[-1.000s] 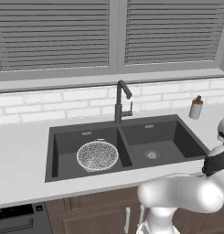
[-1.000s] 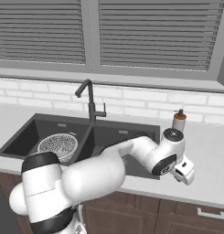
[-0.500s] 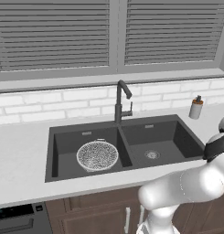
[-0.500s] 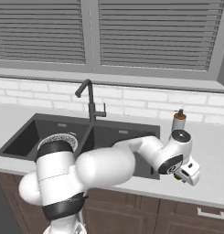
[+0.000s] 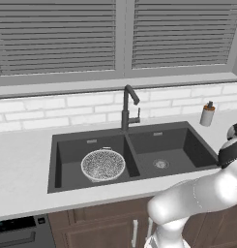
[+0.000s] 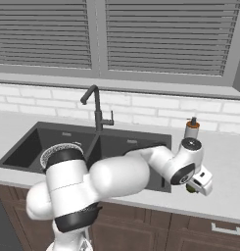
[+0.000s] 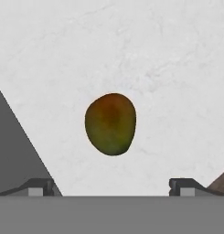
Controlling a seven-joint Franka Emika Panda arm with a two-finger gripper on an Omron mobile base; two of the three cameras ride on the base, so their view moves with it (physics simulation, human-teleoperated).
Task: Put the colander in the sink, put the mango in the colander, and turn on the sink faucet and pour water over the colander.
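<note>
A dark grey double-basin sink [image 5: 71, 145] is set into a pale speckled tabletop [image 5: 23, 164] beneath a window with closed blinds [image 5: 57, 38]. The colander [image 5: 103, 164], a round bowl of perforated mesh, sits in the left basin, toward the divider between the basins. A silver drain [image 5: 161, 163] shows in the right basin. The tall dark sink faucet [image 5: 126, 107] stands behind the divider, at 1 o'clock from the colander, its spout angled out toward the right basin. A beige dispenser bottle [image 5: 207, 114] with a dark pump stands on the tabletop near the tiled wall, at about 2 o'clock from the sink.

The white arm reaches out past the right end of the sink. In the right base view the tool [image 6: 195, 187] hangs low over the tabletop near its front edge, with a bit of green just beneath it.

In the hand view the mango [image 7: 110, 124], olive-green with a brownish-orange patch, lies alone on the tabletop, centred between the two dark fingertips [image 7: 39, 186]. The fingers stand wide apart, one at each lower corner, not touching the fruit. The sink's dark edge shows at 8 o'clock from the mango.
</note>
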